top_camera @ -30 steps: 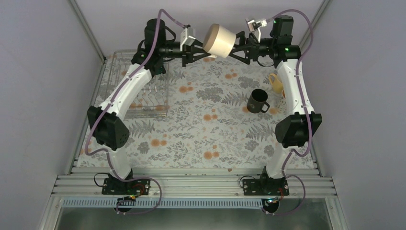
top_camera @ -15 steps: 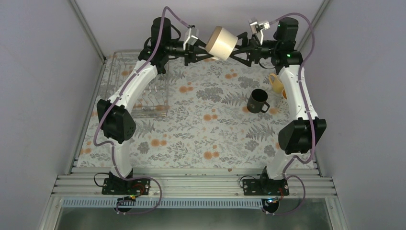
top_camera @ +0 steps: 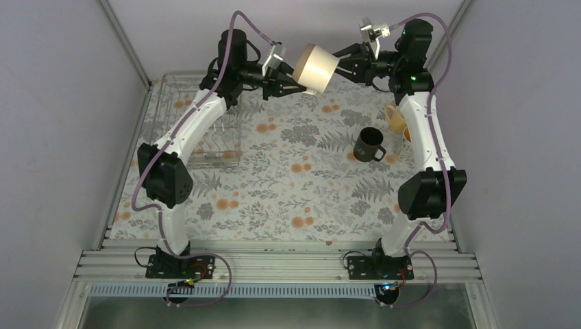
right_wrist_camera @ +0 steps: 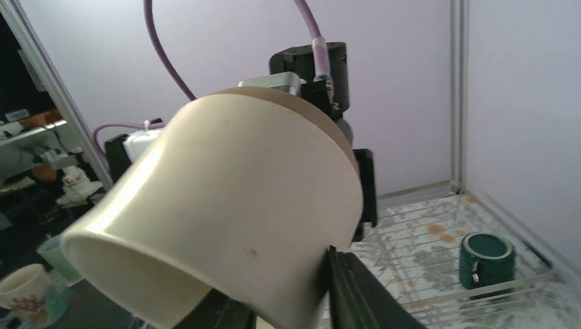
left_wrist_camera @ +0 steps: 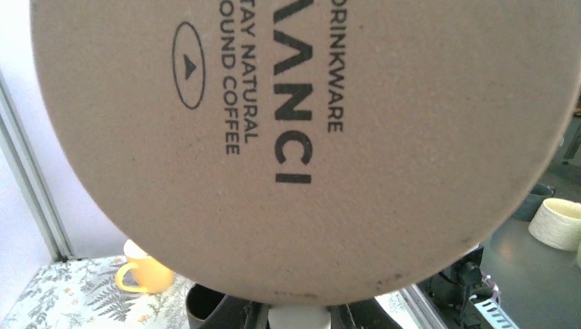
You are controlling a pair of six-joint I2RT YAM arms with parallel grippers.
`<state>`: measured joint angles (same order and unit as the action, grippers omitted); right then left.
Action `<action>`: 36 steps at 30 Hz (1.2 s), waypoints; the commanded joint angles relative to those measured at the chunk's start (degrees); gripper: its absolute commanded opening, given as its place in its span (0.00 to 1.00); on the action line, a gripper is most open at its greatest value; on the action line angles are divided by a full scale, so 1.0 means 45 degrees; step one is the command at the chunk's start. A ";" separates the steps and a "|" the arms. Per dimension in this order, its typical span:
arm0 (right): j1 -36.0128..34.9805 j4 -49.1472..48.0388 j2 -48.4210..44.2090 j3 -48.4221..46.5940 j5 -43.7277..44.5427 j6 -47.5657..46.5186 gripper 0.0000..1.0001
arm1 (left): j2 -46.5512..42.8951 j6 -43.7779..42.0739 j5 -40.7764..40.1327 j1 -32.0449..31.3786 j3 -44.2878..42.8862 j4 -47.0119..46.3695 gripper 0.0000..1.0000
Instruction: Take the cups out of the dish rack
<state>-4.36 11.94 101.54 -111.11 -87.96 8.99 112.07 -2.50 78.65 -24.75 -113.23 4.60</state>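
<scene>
The cream-beige cup (top_camera: 316, 64) hangs high over the back of the table, held from both sides. My left gripper (top_camera: 294, 75) is shut on it from the base side; a pale handle piece sits between its fingertips (left_wrist_camera: 299, 317) under the printed base (left_wrist_camera: 301, 137). My right gripper (top_camera: 340, 63) is shut on the cup's wall near the rim (right_wrist_camera: 240, 205), its dark finger (right_wrist_camera: 356, 288) pressed against the side. The dish rack (top_camera: 171, 116) stands at the left, and a dark green cup (right_wrist_camera: 486, 259) sits in it (right_wrist_camera: 479, 291).
A black cup (top_camera: 368, 144) and a pale yellow cup (top_camera: 393, 118) stand on the floral mat at the right, by my right arm; both also show in the left wrist view, black cup (left_wrist_camera: 205, 301) and yellow cup (left_wrist_camera: 140, 271). Grey walls enclose the table.
My right gripper's fingers, spread wide before, have closed onto the cream cup. The cup has barely moved.
</scene>
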 commanded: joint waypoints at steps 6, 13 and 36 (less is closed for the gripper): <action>-0.0164 -0.0234 -0.0265 -0.0250 -0.0453 0.0480 0.03 | -0.0756 -0.0236 0.0356 -0.0377 0.0063 -0.0383 0.13; -0.0159 -0.0463 -0.0563 -0.0309 -0.0481 0.0717 0.03 | -0.0922 -0.1164 0.0114 -0.0350 0.0172 0.0585 0.62; -0.0302 0.7467 0.2882 -0.5395 1.0069 -0.6981 0.03 | -0.3998 -0.7545 -0.9269 0.2840 0.0966 0.5169 1.00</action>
<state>-2.04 35.97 111.02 -130.61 -64.60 -11.62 100.49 -30.50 52.95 -11.16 -110.85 29.41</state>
